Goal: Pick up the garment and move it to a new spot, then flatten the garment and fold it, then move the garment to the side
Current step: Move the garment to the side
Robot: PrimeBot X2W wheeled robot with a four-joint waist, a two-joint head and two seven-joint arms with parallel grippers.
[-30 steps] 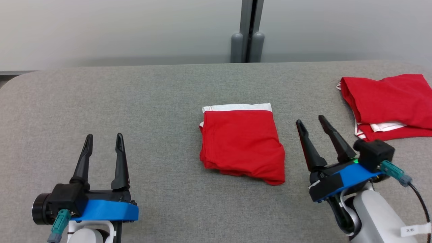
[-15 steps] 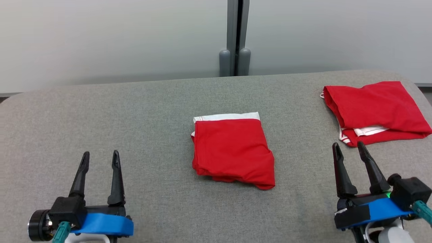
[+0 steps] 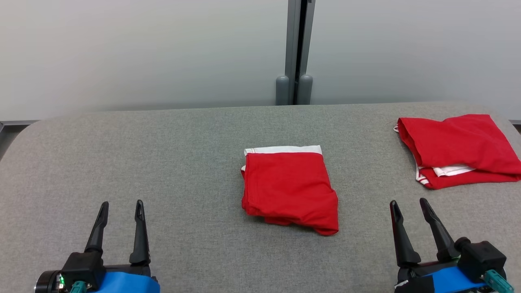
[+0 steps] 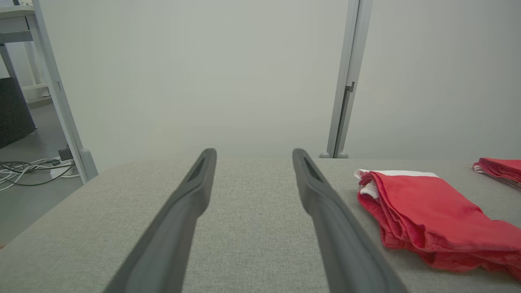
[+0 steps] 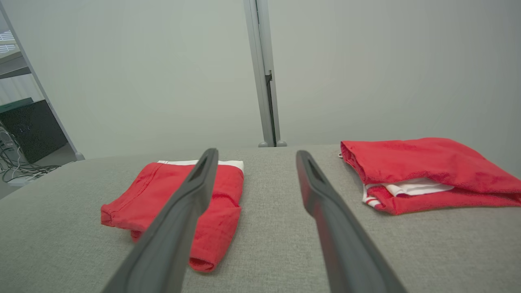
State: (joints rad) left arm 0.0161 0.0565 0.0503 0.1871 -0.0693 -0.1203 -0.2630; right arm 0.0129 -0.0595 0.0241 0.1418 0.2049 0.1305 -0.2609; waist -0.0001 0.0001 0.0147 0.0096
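A grey post (image 3: 296, 53) stands against the pale wall at the back. The grey table (image 3: 163, 154) starts at the foot of the post and spreads toward the robot.

The folded garment (image 3: 289, 187) lies on the table straight in front of the post, about in the middle of the table. It is red and folded into a square shape, with a white band along the edge that faces the post. The edge far from the post is a bit lumpy. Nothing touches it.

A second garment (image 3: 456, 142) lies on the table too, far to the right of the post. It is also red and folded more loosely, with some white cloth peeking out. It is well apart from the folded garment.

The left gripper (image 3: 121, 203) is to the left of the post, much farther from the post than the folded garment is. Its two dark fingers point toward the back wall. Its jaws are wide apart and hold nothing. In the left wrist view, bare table shows between the fingers, and the folded garment lies off to their right.

The right gripper (image 3: 408, 201) is to the right of the post, also far from it. Its fingers lean a little toward the folded garment. Its jaws are wide apart too, and they are empty. In the right wrist view the post stands between the two fingers, with one garment out to each side.
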